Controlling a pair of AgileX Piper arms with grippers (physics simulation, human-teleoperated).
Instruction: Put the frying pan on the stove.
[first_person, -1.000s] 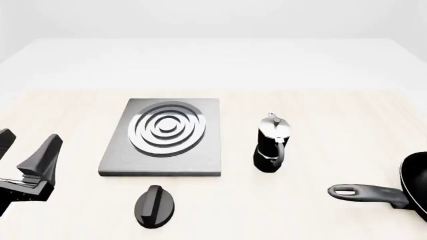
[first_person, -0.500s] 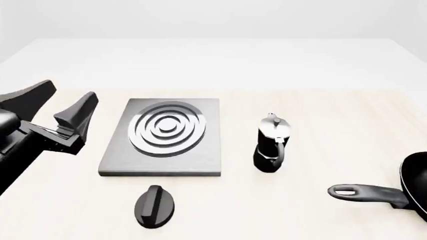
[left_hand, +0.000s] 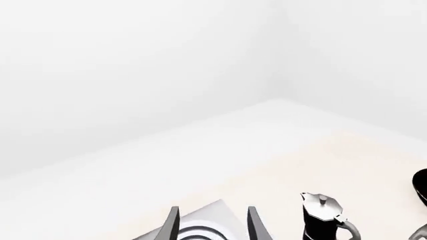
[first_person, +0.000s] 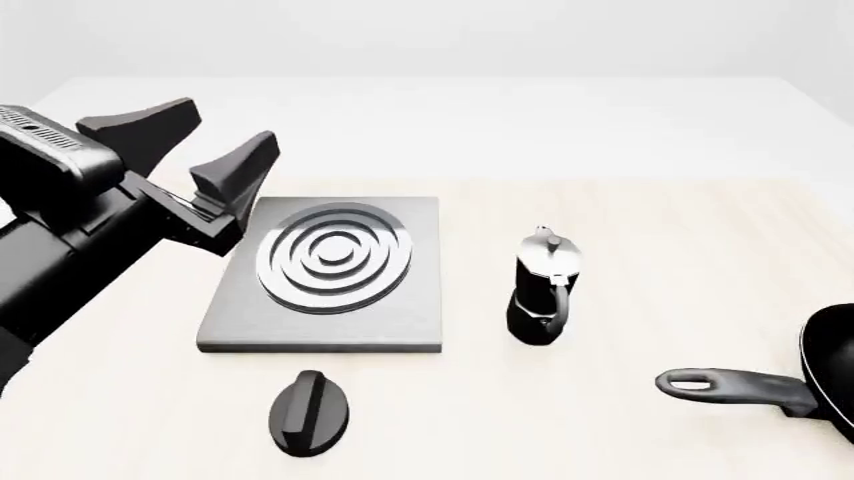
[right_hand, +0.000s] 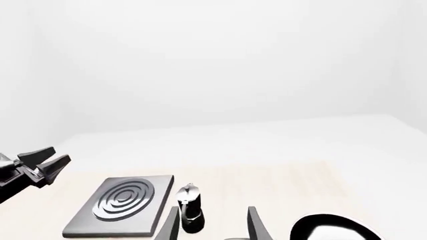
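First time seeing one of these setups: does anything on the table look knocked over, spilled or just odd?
Nothing is spilled or tipped. The moka pot stands upright beside the stove; the frying pan sits half out of the front view.

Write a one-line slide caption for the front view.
Open left gripper raised beside the stove; moka pot, black lid and frying pan rest untouched on the table.

table (first_person: 667, 210) – stove (first_person: 327, 275), frying pan (first_person: 781, 385), moka pot (first_person: 543, 288), lid (first_person: 310, 412)

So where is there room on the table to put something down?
Bare table lies right of the moka pot, and also between the oval lid and the frying pan handle. It is crowded where the left fingers hang by the stove.
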